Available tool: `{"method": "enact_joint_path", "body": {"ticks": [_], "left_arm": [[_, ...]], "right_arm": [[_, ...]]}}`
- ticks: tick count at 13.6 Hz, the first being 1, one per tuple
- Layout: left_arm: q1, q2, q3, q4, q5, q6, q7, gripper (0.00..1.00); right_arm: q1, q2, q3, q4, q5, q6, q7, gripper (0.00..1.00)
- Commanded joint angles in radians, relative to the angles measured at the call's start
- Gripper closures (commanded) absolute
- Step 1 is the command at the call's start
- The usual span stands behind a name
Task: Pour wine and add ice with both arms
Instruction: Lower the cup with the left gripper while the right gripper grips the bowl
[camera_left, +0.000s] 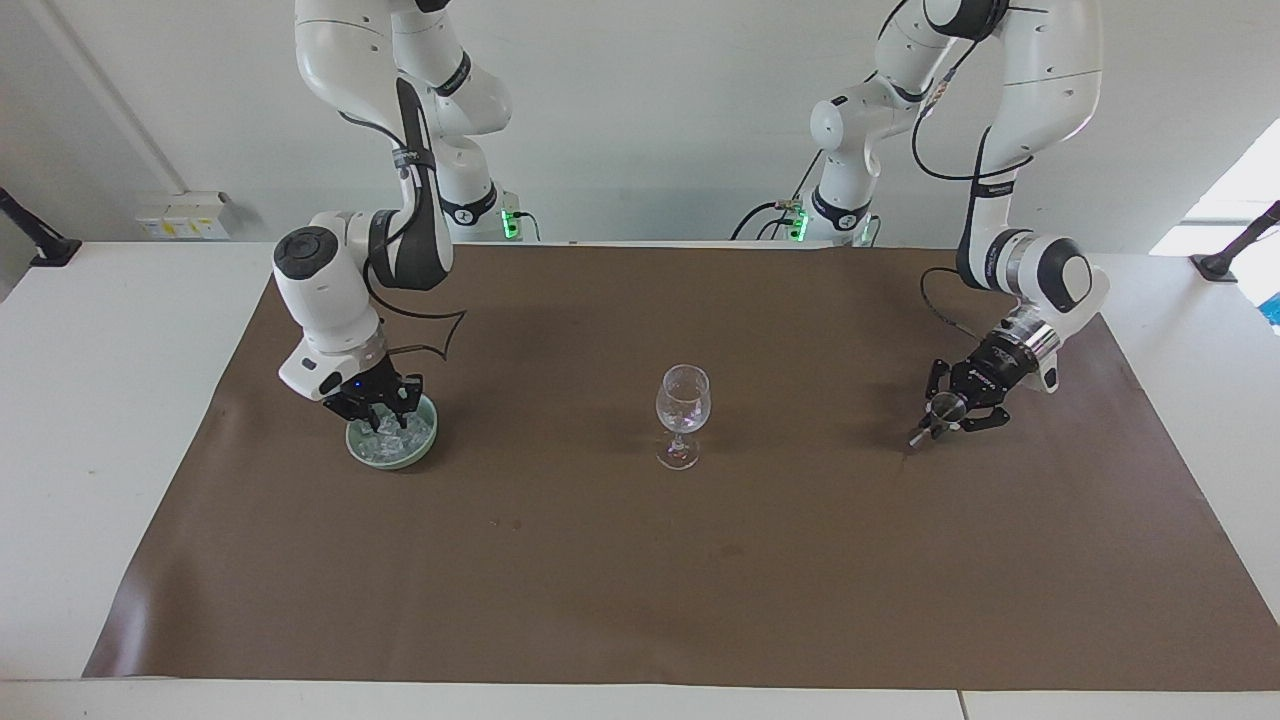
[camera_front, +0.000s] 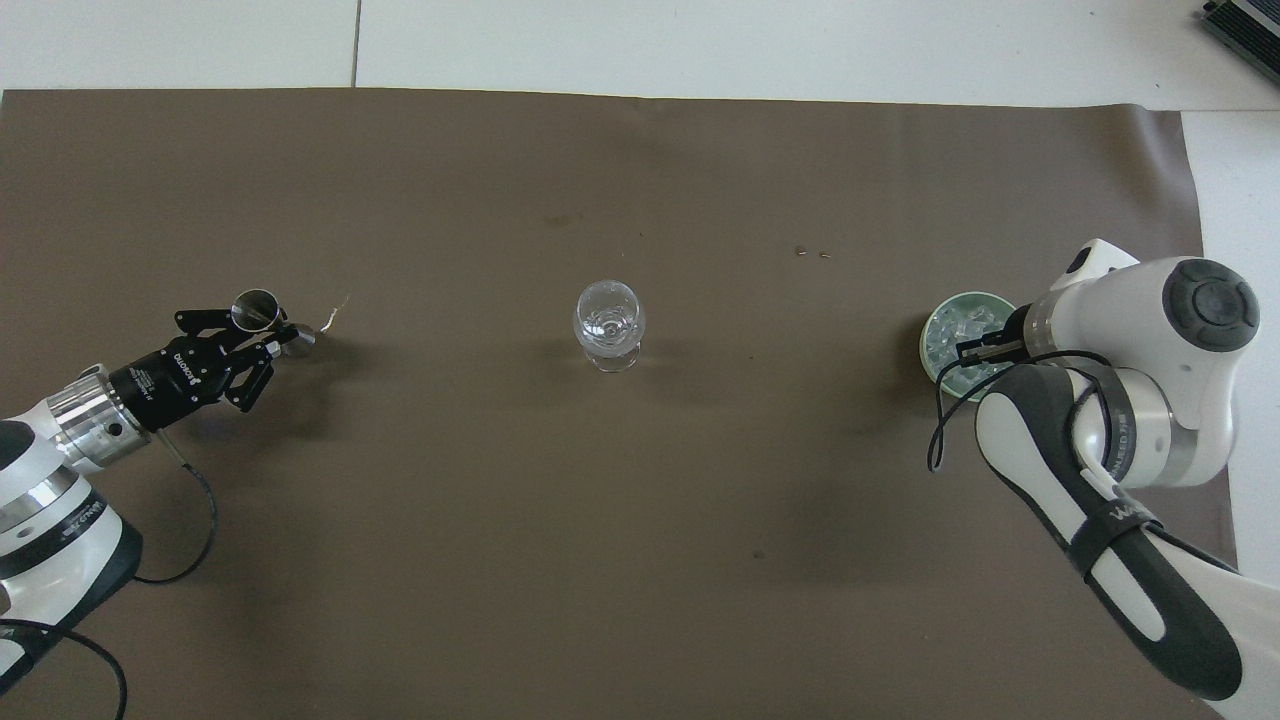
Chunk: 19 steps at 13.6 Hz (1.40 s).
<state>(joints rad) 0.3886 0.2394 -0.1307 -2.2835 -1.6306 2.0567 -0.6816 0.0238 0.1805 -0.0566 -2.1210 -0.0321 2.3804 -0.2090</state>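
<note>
Ice (camera_left: 392, 432) fills a green bowl (camera_left: 391, 455), left of frame centre; right gripper (camera_left: 378, 408) dips into it, finger spread unclear. Wine glass (camera_left: 682, 415) stands centre. Overhead: left gripper (camera_front: 262, 335), angled low at frame left, clamps a metal jigger (camera_front: 258, 310) over the brown mat (camera_front: 640, 560)

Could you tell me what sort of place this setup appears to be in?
Probably a robotics lab: two white arms are mounted at a table with a brown mat, and only a wine glass, bowl and jigger are staged.
</note>
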Motion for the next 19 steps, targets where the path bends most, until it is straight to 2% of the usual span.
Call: {"method": "enact_joint_path", "body": {"ticks": [1, 7, 8, 9, 11, 12, 13, 14, 16, 19], "left_arm": [[-0.013, -0.005, 0.006, -0.016, -0.029, 0.028, 0.022, 1.0], [-0.008, -0.009, 0.006, -0.037, -0.029, 0.029, 0.025, 1.0], [-0.002, -0.009, 0.005, -0.037, -0.031, 0.026, 0.025, 0.83], [-0.002, -0.009, 0.006, -0.037, -0.031, 0.023, 0.025, 0.74], [-0.001, -0.009, 0.006, -0.037, -0.031, 0.025, 0.025, 0.67], [0.001, -0.009, 0.006, -0.037, -0.031, 0.026, 0.025, 0.54], [0.006, -0.011, 0.006, -0.036, -0.031, 0.022, 0.023, 0.11], [0.007, -0.011, 0.006, -0.036, -0.031, 0.02, 0.023, 0.0], [0.007, -0.011, 0.006, -0.036, -0.031, 0.02, 0.023, 0.0], [0.024, -0.012, 0.006, -0.036, -0.031, 0.022, 0.022, 0.0]], "right_arm": [[-0.012, -0.004, 0.011, -0.01, 0.0, 0.005, -0.01, 0.73], [0.001, -0.012, 0.012, 0.016, 0.0, -0.056, -0.007, 0.74], [0.005, -0.016, 0.012, 0.027, 0.0, -0.076, -0.003, 0.74], [0.005, -0.021, 0.012, 0.044, 0.0, -0.101, 0.0, 0.74], [0.005, -0.035, 0.014, 0.087, 0.0, -0.159, 0.002, 0.76], [0.007, -0.039, 0.017, 0.105, 0.001, -0.185, 0.006, 0.77], [0.007, -0.047, 0.03, 0.13, 0.014, -0.214, 0.022, 0.8], [0.005, -0.053, 0.04, 0.153, 0.017, -0.24, 0.042, 0.86], [0.005, -0.065, 0.085, 0.194, 0.018, -0.259, 0.121, 1.0], [0.005, -0.056, 0.165, 0.303, 0.017, -0.331, 0.291, 1.0]]}}
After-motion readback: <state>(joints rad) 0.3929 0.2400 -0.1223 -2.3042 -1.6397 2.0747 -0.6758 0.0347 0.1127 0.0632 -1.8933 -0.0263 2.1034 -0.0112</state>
